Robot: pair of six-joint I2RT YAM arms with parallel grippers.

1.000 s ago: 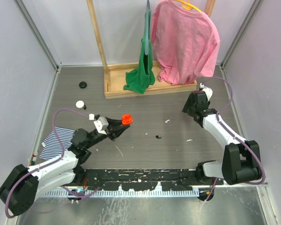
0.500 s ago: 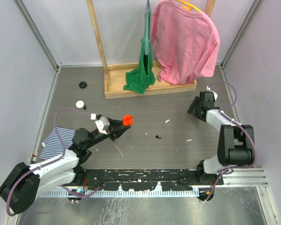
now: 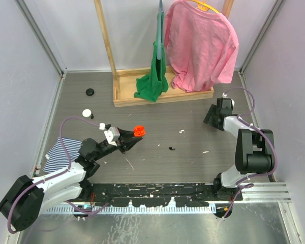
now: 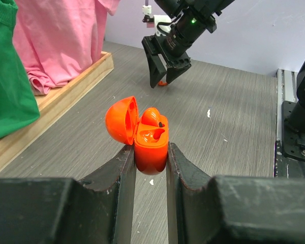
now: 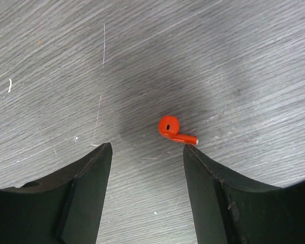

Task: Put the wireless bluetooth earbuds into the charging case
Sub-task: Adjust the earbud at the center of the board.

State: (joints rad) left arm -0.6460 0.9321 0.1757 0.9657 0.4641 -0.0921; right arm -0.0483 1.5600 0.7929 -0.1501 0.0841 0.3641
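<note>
We had left gripper (image 4: 150, 150) clamped on open charging case (image 4: 150, 133), frame centre; beyond, upper centre, right gripper (image 4: 164, 80) jaws apart, straddling loose earbud (image 5: 169, 126) on table (image 5: 244, 61); risk, we judged: off-centre closure flicking small rounded bud away.

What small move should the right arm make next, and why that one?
Probably lower the right tool straight down: its jaws stand open above the orange earbud, which lies on the table apart from both fingers. The left tool holds the case open.
</note>
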